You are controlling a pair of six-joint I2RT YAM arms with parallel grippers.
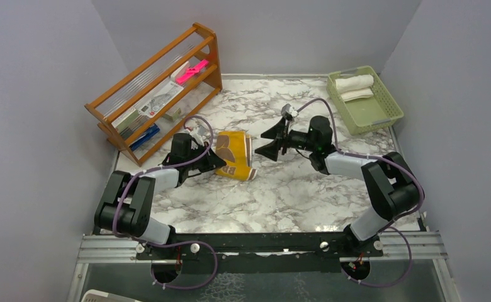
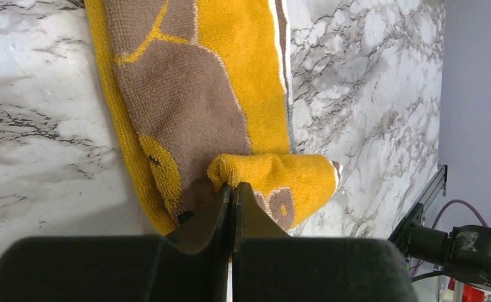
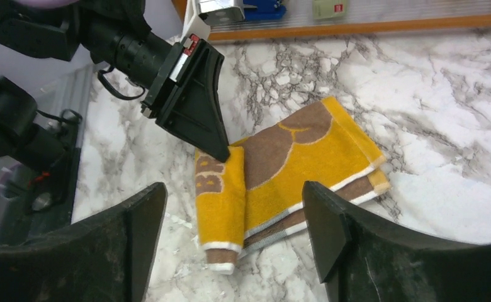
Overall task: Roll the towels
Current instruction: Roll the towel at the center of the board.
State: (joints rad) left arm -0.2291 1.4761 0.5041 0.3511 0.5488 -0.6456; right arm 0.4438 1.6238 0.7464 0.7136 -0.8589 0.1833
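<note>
Left wrist view: left gripper jaws were clenched on the near corner of a flap turned over on the mustard towel, with only a thin bit of the fold between the tips. The towel lay flat on the marble bench, centre-left in the top view, brown printed face up, one short end already doubled over. Right gripper hung above it, jaws released, holding nothing. Cream towel sat in the green basket, upper right of the top view. It looked rolled, so it was judged done, and the mustard one barely begun.

To do the step well, the pinch probably needed to carry the flap straight along the towel's length, low to the bench, so the roll came out even. The grip was at one corner only, so the far side of the flap could lag and skew the roll. The right jaws looked best used pressing or taking the other corner. The loose terry would likely slump if let go early.
</note>
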